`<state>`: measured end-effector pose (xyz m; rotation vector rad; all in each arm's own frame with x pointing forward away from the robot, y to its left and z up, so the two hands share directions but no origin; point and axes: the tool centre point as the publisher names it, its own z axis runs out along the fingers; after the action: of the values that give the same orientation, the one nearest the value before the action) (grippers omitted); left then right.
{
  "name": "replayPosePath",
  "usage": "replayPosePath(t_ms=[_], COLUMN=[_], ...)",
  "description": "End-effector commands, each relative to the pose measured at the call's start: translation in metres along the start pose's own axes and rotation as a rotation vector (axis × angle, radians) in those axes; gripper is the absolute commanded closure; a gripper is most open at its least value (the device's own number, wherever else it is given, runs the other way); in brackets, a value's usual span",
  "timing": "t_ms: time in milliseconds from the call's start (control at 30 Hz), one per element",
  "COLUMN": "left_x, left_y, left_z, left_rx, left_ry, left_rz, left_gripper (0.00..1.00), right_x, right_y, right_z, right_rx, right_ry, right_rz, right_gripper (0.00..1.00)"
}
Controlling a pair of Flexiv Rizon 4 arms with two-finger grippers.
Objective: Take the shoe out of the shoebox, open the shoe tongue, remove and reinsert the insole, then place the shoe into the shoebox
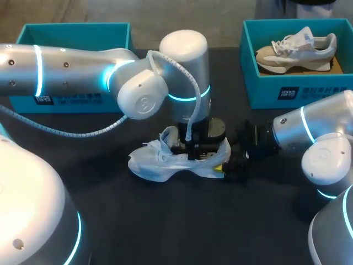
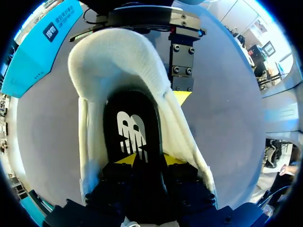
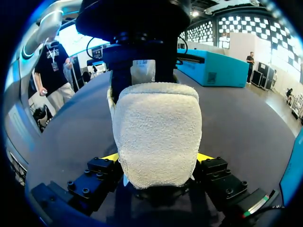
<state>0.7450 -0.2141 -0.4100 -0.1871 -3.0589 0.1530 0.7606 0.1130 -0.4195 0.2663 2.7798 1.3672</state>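
We count two tools, two shoes, two shoeboxes. Nearest, the white shoe point(image 1: 160, 163) sits on the bench point(image 1: 165, 221) — our right tool point(image 3: 158, 158) clamps its heel from both sides, our left tool point(image 2: 149, 161) is down inside its opening, tips pinching the black insole point(image 2: 132, 127). Farther back: the left shoebox point(image 1: 71, 27), and the right shoebox point(image 1: 265, 83) holding a beige shoe point(image 1: 295, 49).

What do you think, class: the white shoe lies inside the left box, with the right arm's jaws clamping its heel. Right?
Not quite: the white shoe lies on the table between the boxes, not inside the left box, as the head view shows. The right arm's jaws do clamp its heel.
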Motion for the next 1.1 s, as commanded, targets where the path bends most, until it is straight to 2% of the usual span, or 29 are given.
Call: replayPosePath(t_ms=[33,100,300,400,700,900,1100], left_x=[0.008,0.007,0.004,-0.001,-0.015,-0.014,-0.011], left_y=[0.001,0.002,0.003,0.005,0.017,0.016,0.014], left_z=[0.035,0.039,0.042,0.036,0.003,-0.013,-0.025], left_rx=[-0.02,-0.026,-0.055,-0.055,0.021,0.039,0.091], left_ry=[-0.044,-0.061,-0.097,-0.113,-0.111,-0.093,-0.019], left_rz=[0.002,0.004,0.008,0.0,-0.107,-0.128,-0.161], left_gripper=[0.79,1.0,1.0,1.0,1.0,1.0,1.0], right_x=[-0.003,-0.003,-0.003,-0.003,-0.003,-0.003,-0.003], right_y=[-0.002,-0.002,-0.002,-0.002,-0.002,-0.002,-0.002], right_z=[0.0,0.0,0.0,0.0,0.0,0.0,0.0], right_rx=[0.001,0.001,0.001,0.001,0.001,0.001,0.001], right_ry=[-0.001,-0.001,-0.001,-0.001,-0.001,-0.001,-0.001], right_rz=[0.002,0.002,0.002,0.002,0.002,0.002,0.002], right_gripper=[1.0,1.0,1.0,1.0,1.0,1.0,1.0])
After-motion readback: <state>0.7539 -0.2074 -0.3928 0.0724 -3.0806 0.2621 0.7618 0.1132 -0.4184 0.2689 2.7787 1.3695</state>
